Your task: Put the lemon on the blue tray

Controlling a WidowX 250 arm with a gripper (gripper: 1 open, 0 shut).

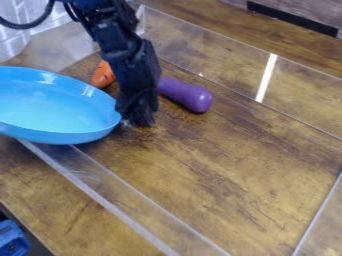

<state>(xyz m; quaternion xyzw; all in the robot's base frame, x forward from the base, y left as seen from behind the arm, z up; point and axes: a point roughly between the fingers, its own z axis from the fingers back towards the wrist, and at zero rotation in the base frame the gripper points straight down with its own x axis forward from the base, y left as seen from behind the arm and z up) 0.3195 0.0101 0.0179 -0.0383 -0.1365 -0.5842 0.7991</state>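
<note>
The blue tray [54,108] lies at the left of the wooden table, with nothing on the part that shows. My black gripper [138,118] points down just beyond the tray's right rim, its tips close to the table top. The dark fingers blur together, so their spacing does not show. The lemon is hidden; no yellow fruit shows anywhere.
A purple eggplant [189,96] lies on the table just right of the gripper. An orange carrot [102,72] peeks out behind the arm, above the tray. Clear plastic walls [80,170] fence the work area at the front and left.
</note>
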